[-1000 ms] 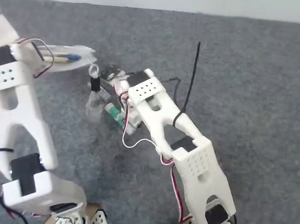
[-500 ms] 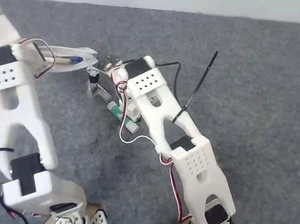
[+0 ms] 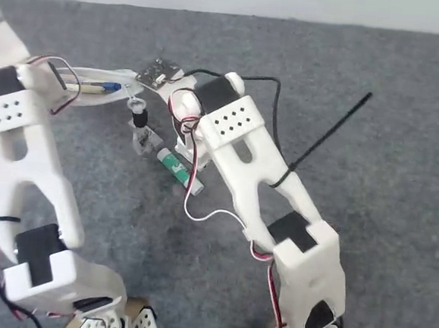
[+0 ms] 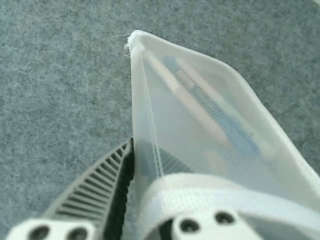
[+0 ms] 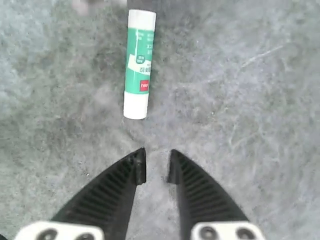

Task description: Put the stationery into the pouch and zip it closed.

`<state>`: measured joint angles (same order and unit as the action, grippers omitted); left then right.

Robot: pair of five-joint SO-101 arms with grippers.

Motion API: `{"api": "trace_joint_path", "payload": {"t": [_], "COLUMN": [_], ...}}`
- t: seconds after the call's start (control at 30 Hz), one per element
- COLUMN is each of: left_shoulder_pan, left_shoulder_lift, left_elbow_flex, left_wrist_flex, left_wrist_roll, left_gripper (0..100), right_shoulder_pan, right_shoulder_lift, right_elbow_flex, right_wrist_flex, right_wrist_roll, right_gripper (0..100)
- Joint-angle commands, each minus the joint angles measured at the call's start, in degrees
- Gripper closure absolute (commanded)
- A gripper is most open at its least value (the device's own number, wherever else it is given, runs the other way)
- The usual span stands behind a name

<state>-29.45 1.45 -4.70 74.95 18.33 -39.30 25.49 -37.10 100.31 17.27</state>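
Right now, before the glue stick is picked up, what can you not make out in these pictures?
Inside the pouch, left wrist view: long pale and blue shapes, blurred by the mesh.
Whether it is zipped, high view: left arm covers part, rest too small.
The black-capped item near the glue stick, high view: too small to identify.

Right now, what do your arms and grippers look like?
The left arm and right arm are white plastic with patches of small holes, black motors, and red, white and black wires. A black cable tie juts from the right one. The right gripper and left gripper have black ribbed fingers.
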Motion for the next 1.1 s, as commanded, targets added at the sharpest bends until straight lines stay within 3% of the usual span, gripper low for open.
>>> {"api": "trace_joint_path", "payload": {"t": [0.0, 0.1, 0.43, 0.7, 0.9, 0.97, 1.07], "left_shoulder_pan": [-0.4, -1.5, -1.6, -1.5, -1.5, -1.5, -1.5], "left_shoulder_lift": [-1.6, -1.6, -1.6, -1.4, -1.3, -1.3, -1.3], "left_elbow_flex": [-1.8, -1.9, -1.9, -1.8, -1.8, -1.8, -1.8], "left_wrist_flex": [-1.5, -1.5, -1.5, -1.5, -1.5, -1.5, -1.5], "left_wrist_roll": [1.5, 2.5, 2.5, 2.3, 2.3, 2.3, 2.3], "left_gripper": [99, 99, 99, 99, 99, 99, 99], "right_shoulder_pan": [0.1, -1.2, -3.1, -3.2, -1.2, -0.7, -0.1], "right_shoulder_lift": [-6.4, -5.9, 4.6, 14.1, 13.6, 12.4, 9.2], "right_elbow_flex": [0.8, 4.7, 10.9, 10.7, 8.5, 8.1, 7.3], "right_wrist_flex": [2.0, -2.1, -18.9, -23.3, -21.7, -19.4, -15.2], "right_wrist_roll": [-1.1, -1.1, -1.0, -1.0, 3.4, 3.5, 3.6], "right_gripper": [79.2, 73.7, 73.4, 73.9, 99.8, 95.7, 97.9]}}
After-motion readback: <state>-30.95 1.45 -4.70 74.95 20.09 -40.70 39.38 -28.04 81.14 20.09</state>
